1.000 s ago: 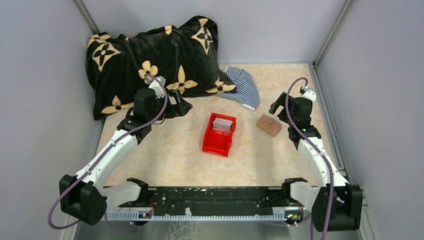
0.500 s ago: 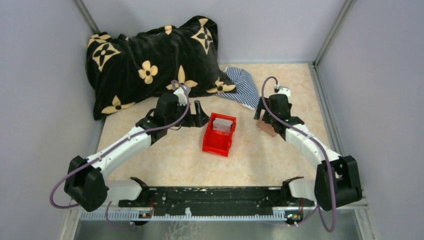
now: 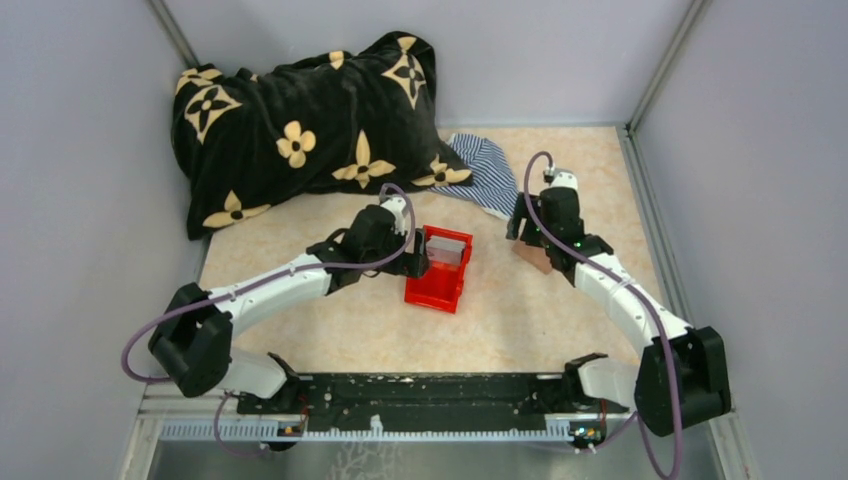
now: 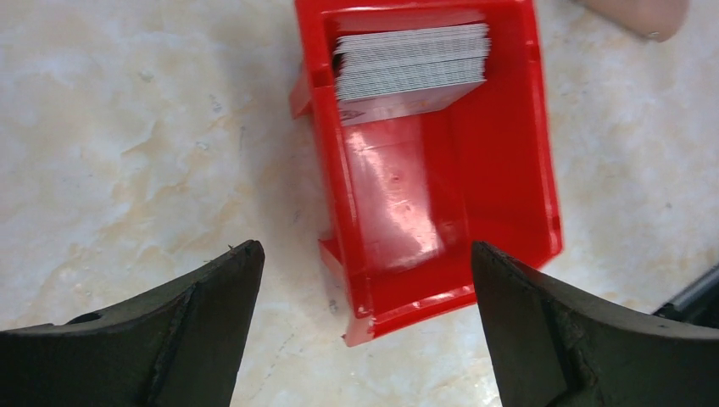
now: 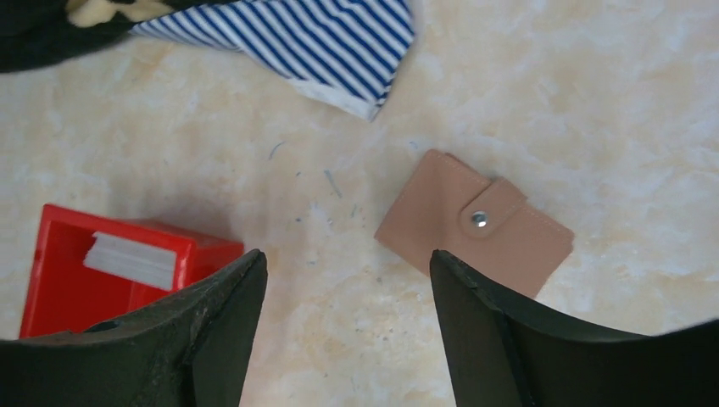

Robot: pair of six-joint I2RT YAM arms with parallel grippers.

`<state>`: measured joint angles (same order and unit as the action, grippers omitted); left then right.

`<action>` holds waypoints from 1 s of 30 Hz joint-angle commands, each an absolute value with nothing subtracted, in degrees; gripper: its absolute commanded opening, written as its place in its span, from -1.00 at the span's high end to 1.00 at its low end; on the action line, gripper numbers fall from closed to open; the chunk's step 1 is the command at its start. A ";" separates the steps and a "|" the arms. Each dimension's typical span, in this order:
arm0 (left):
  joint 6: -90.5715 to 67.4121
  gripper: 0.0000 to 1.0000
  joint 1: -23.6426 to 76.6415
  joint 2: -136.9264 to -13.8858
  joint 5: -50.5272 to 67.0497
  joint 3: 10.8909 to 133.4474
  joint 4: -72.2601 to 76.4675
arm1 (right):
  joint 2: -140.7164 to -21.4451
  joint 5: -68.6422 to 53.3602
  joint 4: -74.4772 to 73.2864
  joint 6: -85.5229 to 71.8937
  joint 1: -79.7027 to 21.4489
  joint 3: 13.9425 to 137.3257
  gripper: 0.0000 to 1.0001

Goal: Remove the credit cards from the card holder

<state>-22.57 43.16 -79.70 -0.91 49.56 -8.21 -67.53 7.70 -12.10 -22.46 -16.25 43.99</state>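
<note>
The card holder (image 5: 475, 225) is a tan-brown wallet lying flat on the table, its flap snapped shut with a metal stud. In the top view the card holder (image 3: 537, 258) is partly covered by my right gripper (image 3: 525, 228). That right gripper (image 5: 346, 254) hangs open above the table, with the holder just beyond its right fingertip. The credit cards are in the red bin. My left gripper (image 4: 365, 246) is open and empty, its jaws straddling the near corner of the red bin (image 4: 543, 170) from above. In the top view the left gripper (image 3: 415, 257) is at the bin's left side.
The red bin (image 3: 440, 288) holds a stack of thin white-grey cards (image 4: 411, 59) at its far end. A black flowered blanket (image 3: 310, 110) fills the back left. A blue-striped cloth (image 5: 297, 38) lies behind the holder. Grey walls close in both sides.
My left arm has swung right from beside the blanket to the red bin. My right arm has moved in to the left over the card holder. Both grippers have stayed open.
</note>
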 commanded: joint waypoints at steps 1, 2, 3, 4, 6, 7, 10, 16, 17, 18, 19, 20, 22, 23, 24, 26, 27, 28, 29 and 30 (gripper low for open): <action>-20.28 -0.94 43.15 -81.18 -6.40 50.34 -10.14 | -66.18 7.09 -12.78 -21.57 -21.13 48.38 -0.25; -19.91 -0.95 43.15 -81.27 -6.72 50.38 -10.14 | -66.43 7.31 -13.47 -22.23 -21.67 48.61 -0.01; -19.58 -0.95 43.12 -81.46 -6.94 50.36 -9.99 | -66.44 7.04 -13.82 -22.88 -21.86 48.37 0.23; -19.29 -0.95 43.15 -81.53 -7.02 50.42 -9.87 | -66.31 6.95 -14.12 -23.42 -21.93 47.61 0.43; -19.20 -0.96 43.14 -82.11 -6.82 50.45 -9.72 | -65.90 7.04 -14.51 -24.02 -22.05 45.92 0.77; -19.37 -0.96 43.12 -82.50 -6.56 50.37 -9.67 | -65.84 6.90 -14.54 -24.15 -22.33 44.88 0.88; -20.52 -0.95 43.15 -83.36 -5.09 49.84 -9.13 | -66.10 6.77 -13.93 -24.70 -24.54 42.22 1.00; -21.01 -0.96 43.15 -84.56 -4.12 48.25 -7.03 | -70.04 6.32 -7.51 -29.06 -29.69 37.87 1.00; -21.13 -0.96 43.15 -84.96 -4.06 48.35 -7.02 | -70.74 5.15 -4.78 -29.98 -29.70 36.43 1.00; -21.24 -0.96 43.15 -85.25 -4.01 48.35 -6.97 | -71.42 3.99 -2.45 -30.77 -29.75 35.18 1.00; -21.35 -0.96 43.15 -85.56 -4.04 48.32 -6.85 | -72.21 3.25 -0.61 -31.64 -29.73 34.32 1.00; -21.52 -0.96 43.15 -85.80 -4.06 48.19 -6.70 | -73.42 2.56 0.79 -32.22 -29.75 33.76 1.00; -21.52 -0.96 43.15 -86.48 -4.35 47.76 -5.84 | -75.59 1.18 2.98 -32.74 -29.74 33.39 1.00; -21.63 -0.96 43.15 -86.89 -4.51 47.73 -5.73 | -76.66 0.65 4.00 -32.79 -29.79 33.41 1.00; -21.83 -0.96 43.10 -87.38 -4.96 47.68 -5.61 | -77.73 0.25 4.98 -32.72 -29.79 33.44 1.00; -22.47 -0.97 43.15 -88.06 -6.02 47.72 -5.56 | -80.02 -0.59 6.14 -32.19 -29.92 34.33 1.00; -22.50 -0.97 43.13 -88.26 -6.27 47.69 -5.29 | -81.08 -0.62 6.16 -31.94 -30.20 35.07 1.00; -22.50 -0.97 43.10 -88.44 -6.57 47.71 -5.20 | -81.95 -0.43 6.11 -31.54 -30.61 35.60 1.00; -22.52 -0.97 43.13 -88.66 -6.85 47.91 -5.19 | -82.75 -0.32 6.13 -31.18 -31.01 36.27 1.00; -22.48 -0.97 43.13 -88.80 -7.16 48.02 -5.17 | -83.47 -0.25 6.15 -31.03 -31.36 36.80 1.00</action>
